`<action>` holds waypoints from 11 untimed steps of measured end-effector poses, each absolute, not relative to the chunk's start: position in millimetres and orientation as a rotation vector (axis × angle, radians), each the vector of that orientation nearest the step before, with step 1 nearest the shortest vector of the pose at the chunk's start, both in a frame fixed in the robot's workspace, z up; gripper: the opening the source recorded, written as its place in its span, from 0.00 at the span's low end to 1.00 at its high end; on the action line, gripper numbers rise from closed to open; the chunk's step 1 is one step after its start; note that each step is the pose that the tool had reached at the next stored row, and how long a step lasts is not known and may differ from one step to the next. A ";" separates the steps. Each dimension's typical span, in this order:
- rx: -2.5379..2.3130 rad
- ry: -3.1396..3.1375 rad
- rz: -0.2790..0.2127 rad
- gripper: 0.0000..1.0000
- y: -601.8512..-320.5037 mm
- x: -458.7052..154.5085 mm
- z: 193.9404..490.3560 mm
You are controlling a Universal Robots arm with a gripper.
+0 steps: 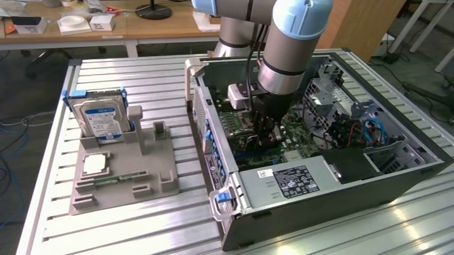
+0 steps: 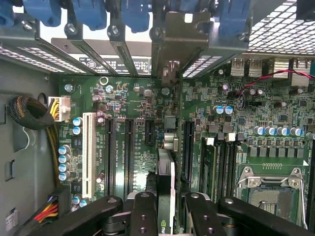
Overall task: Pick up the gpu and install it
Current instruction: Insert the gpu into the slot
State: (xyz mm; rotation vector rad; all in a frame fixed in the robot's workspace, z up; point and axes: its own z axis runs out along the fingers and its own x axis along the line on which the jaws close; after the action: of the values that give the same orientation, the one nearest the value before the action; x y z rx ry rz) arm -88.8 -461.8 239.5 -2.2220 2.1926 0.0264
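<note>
Parts tray [image 1: 120, 180] sits on exterior view's left w/ hard drive [image 1: 99, 119]. Right of it, inside open PC case [image 1: 341, 191], gripper [image 2: 165, 206] pinches gpu [image 2: 166, 167] edge-on over motherboard [image 2: 275, 123]. Risk: card misaligned w/ slot or bracket snags rear wall, jamming connector.

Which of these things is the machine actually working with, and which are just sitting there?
In use:
- gpu, held edge-on in the pincer
- motherboard
- computer case

Lying about:
- hard drive
- grey holder tray
- memory stick
- processor chip
</note>
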 end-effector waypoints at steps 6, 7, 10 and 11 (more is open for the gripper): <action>-2.222 2.193 0.026 0.27 -461.8 -87.9 239.5; -2.222 2.193 0.026 0.27 -461.8 -87.8 239.5; -2.222 2.193 0.026 0.27 -461.8 -87.7 239.4; -2.222 2.192 0.026 0.27 -461.7 -87.7 238.2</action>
State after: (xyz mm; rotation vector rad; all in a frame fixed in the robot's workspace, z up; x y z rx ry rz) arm -87.7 -461.7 238.2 -2.2219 2.1925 0.0263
